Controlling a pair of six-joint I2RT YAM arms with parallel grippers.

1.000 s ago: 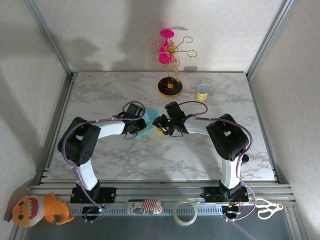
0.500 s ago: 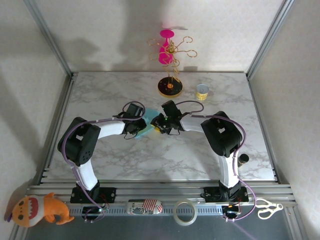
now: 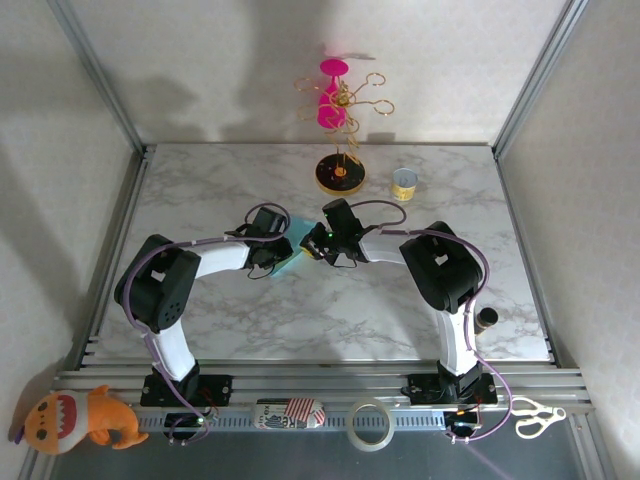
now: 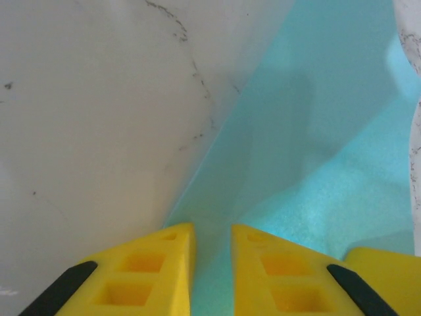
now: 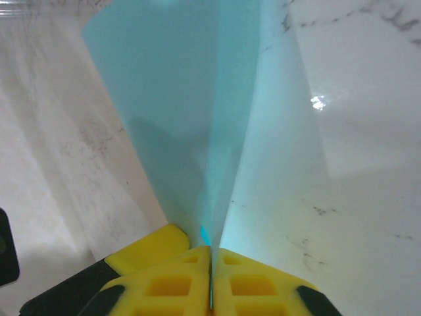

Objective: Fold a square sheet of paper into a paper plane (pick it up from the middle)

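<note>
right wrist view: right gripper (image 5: 210,250) pressed together, pinching the square sheet of paper (image 5: 191,99); left wrist view: left gripper (image 4: 212,232) narrowly spread astride it.

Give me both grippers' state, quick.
Left gripper: narrow gap, square sheet of paper running into it; grip cannot be told.
Right gripper: closed, pinching the square sheet of paper.

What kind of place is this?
Probably a robotics lab test cell: a white marble-patterned tabletop, silver aluminium frame posts, and two white-and-black robot arms bolted at its near edge.
</note>
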